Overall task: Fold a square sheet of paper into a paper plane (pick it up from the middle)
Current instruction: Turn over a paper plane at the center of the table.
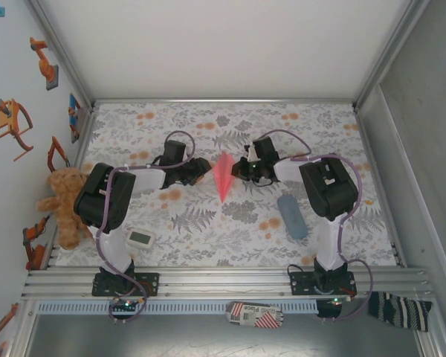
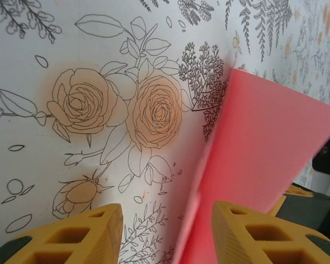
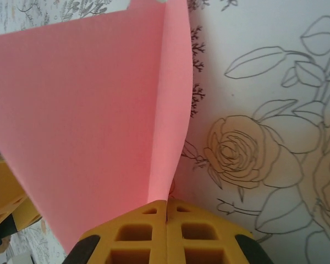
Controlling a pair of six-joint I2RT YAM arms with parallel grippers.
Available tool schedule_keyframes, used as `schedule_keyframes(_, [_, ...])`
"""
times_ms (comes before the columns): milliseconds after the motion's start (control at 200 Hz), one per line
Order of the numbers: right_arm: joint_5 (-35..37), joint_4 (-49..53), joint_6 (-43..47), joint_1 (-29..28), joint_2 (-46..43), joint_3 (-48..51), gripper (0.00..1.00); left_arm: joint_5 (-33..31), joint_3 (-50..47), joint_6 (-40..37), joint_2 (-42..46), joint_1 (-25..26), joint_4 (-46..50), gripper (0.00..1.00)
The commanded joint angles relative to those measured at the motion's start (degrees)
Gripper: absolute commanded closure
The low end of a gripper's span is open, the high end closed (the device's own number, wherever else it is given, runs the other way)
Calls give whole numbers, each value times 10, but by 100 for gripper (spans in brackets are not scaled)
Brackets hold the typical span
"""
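You can pass over bare table (image 1: 230, 123) beyond the paper (image 1: 222, 175), but the pouch (image 1: 291, 216) blocks near right and the bear (image 1: 65, 197) far left.

Left arm (image 1: 108, 197) and right arm (image 1: 328, 186) bent inward, wrists facing each other. Left jaws parted; right jaws pressed together.

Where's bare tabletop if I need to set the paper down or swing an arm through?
Free: the strip of table along its far edge; the near-centre patch between the white device and grey-blue pouch. Crowded: mid-table, where left arm and right arm meet at the folded pink paper.
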State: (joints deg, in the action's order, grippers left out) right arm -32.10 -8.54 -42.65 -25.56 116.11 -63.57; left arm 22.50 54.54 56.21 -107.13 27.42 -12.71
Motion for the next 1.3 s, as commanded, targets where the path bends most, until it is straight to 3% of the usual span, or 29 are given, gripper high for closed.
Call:
schedule_keyframes(0, [5, -17, -6, 6, -15, 14, 95, 15, 12, 7, -7, 4, -10, 53])
schedule_keyframes(471, [-2, -16, -8, 9, -8, 15, 94, 75, 47, -2, -53, 16, -33, 51])
schedule_keyframes(766, [-2, -12, -8, 9, -5, 13, 95, -19, 15, -14, 3, 13, -22, 50])
schedule_keyframes(1022, [-2, -12, -9, 9, -1, 10, 95, 21, 36, -44, 11, 17, -17, 42])
schedule_keyframes(1297, [-2, -8, -10, 9, 1, 7, 96, 34, 106, -73, -48, 33, 87, 61])
